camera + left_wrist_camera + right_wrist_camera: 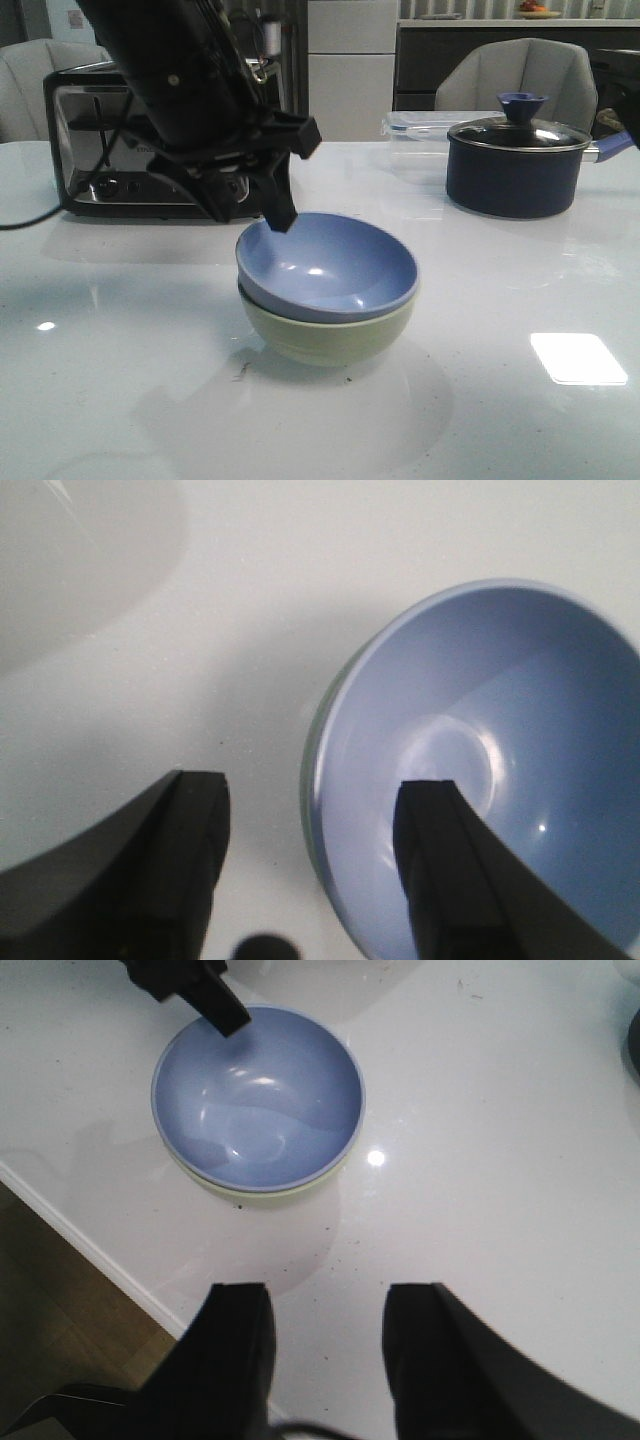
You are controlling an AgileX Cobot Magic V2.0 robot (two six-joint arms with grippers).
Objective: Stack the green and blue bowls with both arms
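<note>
Two bowls sit nested mid-worktop, toward its near edge: the blue bowl (328,265) inside the green bowl (325,335). Left gripper (315,825) straddles the blue rim, fingers apart. Right gripper (325,1335) hangs spread, gripping nothing. Along the far edge stand toaster (95,140) and navy pot (515,165).

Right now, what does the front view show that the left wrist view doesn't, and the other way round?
Only the front view shows the toaster, the navy pot, a clear container and chairs. Only the left wrist view shows up close both fingers of the left gripper spread, one over the bowl, one outside. Both show the blue bowl nested in the green bowl on the white table.
</note>
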